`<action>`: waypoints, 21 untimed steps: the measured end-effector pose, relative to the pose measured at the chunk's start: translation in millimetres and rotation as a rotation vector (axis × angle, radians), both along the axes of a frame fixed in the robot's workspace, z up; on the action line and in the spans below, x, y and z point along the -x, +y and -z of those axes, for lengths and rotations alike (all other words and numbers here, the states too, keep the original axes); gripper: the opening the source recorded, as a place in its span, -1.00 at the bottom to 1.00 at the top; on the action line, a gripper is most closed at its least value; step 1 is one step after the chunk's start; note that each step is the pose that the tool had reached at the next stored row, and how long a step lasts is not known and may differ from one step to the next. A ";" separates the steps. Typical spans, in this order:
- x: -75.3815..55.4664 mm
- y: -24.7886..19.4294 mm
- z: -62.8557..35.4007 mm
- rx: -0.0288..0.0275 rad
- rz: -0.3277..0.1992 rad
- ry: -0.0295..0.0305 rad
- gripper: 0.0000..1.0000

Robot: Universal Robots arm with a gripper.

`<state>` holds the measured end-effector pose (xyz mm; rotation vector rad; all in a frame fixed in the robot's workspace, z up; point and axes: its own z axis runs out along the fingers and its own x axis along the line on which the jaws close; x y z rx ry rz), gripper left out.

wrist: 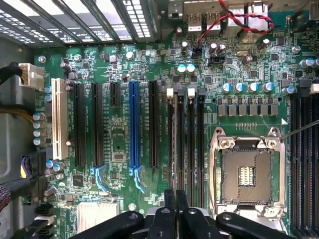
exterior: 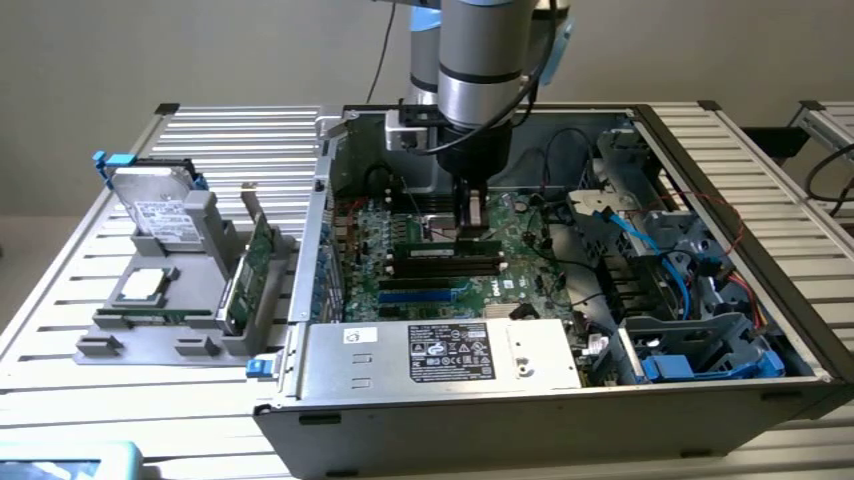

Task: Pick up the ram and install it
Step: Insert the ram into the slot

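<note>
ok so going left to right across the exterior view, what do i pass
hard drive standing in its grey holder → expansion card → hand down over the motherboard inside the open case → blue cable

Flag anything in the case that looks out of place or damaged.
Nothing looks damaged or spilled. One thing stands out: the processor socket on the motherboard is empty, its contacts bare. The gripper hangs over the memory slots.
</note>
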<state>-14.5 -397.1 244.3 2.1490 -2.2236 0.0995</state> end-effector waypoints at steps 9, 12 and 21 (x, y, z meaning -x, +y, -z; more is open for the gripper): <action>0.0 0.0 5.7 0.0015 -0.003 0.0000 -0.76; 0.0 0.0 7.1 0.0019 -0.003 0.0001 -0.76; -0.8 -0.1 9.9 0.0023 -0.011 0.0001 -0.76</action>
